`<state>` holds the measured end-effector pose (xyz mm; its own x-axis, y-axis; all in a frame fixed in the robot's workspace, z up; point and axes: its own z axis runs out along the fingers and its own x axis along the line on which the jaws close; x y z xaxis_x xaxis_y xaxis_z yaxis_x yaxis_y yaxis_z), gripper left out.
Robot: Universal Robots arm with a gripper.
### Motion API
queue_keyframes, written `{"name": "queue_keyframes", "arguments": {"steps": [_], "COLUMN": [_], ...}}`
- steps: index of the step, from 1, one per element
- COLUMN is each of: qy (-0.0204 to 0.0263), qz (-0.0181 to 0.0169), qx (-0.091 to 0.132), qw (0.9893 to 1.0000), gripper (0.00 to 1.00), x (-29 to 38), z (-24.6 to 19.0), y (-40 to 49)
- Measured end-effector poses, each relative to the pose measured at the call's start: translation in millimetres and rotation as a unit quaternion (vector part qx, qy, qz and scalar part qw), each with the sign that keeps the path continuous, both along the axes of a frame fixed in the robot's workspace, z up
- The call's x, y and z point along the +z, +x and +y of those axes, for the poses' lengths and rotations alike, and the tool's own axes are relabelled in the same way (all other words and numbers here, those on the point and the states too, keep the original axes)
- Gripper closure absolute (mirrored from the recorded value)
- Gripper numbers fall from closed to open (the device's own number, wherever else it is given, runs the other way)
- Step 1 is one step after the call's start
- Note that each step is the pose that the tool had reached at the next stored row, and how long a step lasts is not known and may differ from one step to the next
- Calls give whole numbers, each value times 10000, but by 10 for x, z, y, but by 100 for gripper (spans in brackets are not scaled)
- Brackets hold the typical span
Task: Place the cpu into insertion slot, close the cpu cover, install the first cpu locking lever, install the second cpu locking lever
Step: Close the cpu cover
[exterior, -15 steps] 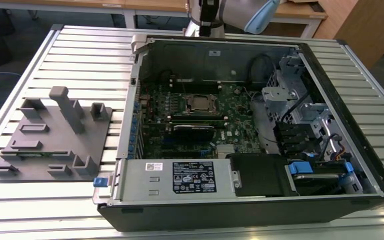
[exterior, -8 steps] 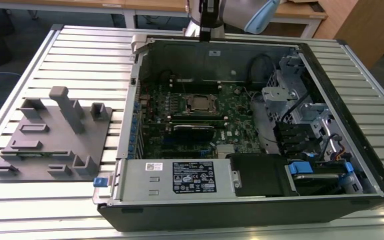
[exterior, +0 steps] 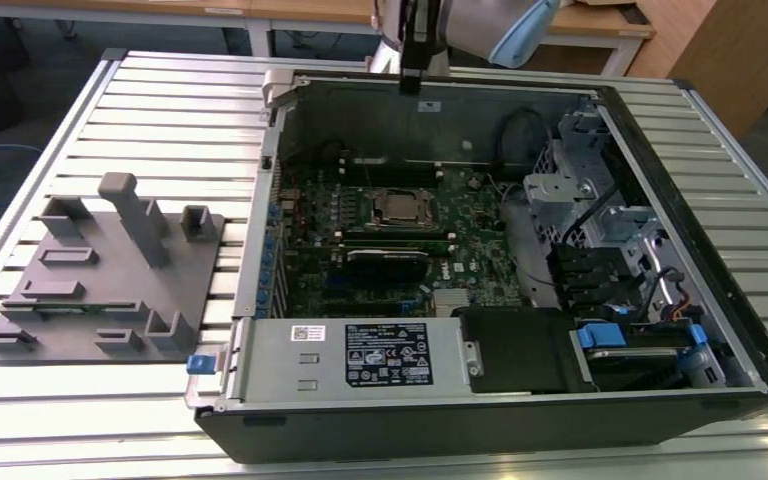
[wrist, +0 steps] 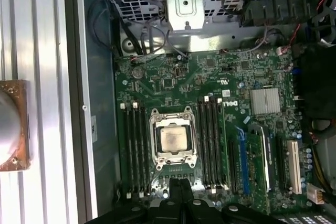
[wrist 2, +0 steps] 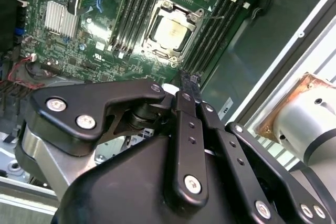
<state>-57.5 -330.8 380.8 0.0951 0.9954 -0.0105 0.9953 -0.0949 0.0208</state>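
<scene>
Sitting flat in the silver-rimmed square insertion slot of the green circuit board, the small silvery-grey square cpu is looking light, stiff yet likely fragile, best taken by its edges; the black gripper is hanging near it, clenched on nothing.

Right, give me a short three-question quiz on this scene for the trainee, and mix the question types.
1. True or false: the cpu sits on the green motherboard, framed by the cpu cover.
2. Choose one. The gripper is: A, clamped on the cpu; B, shut with nothing in it; C, wide open.
3. Fill in: the grey fixture plate lies on the exterior view's ____ of the computer case.

Key: 1 true; 2 B; 3 left.
</scene>
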Motion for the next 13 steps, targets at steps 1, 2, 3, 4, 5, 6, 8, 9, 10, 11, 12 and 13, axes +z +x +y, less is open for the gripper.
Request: {"name": "queue_keyframes", "arguments": {"steps": [1, 2, 3, 4, 5, 6, 8, 9, 10, 11, 12, 13], "qy": [0, 1, 1, 0, 0, 1, 0, 0, 0, 1, 1, 1], "qz": [0, 0, -1, 0, 0, 0, 0, 0, 0, 0, 0, 0], "qx": [0, 0, 0, 1, 1, 1, 2, 2, 2, 3, 3, 3], "qw": [10000, 10000, 10000, 10000, 10000, 10000, 10000, 10000, 10000, 10000, 10000, 10000], "gripper": [90, 90, 90, 90, 90, 90, 90, 90, 90, 90, 90, 90], "x": [-18, -35, -52, -67, -83, -99, -129, -145, -163, -178, -192, -206], "z": [0, 0, 0, 0, 0, 0, 0, 0, 0, 0, 0, 0], "y": [2, 3, 4, 6, 7, 8, 10, 11, 12, 14, 15, 15]}}
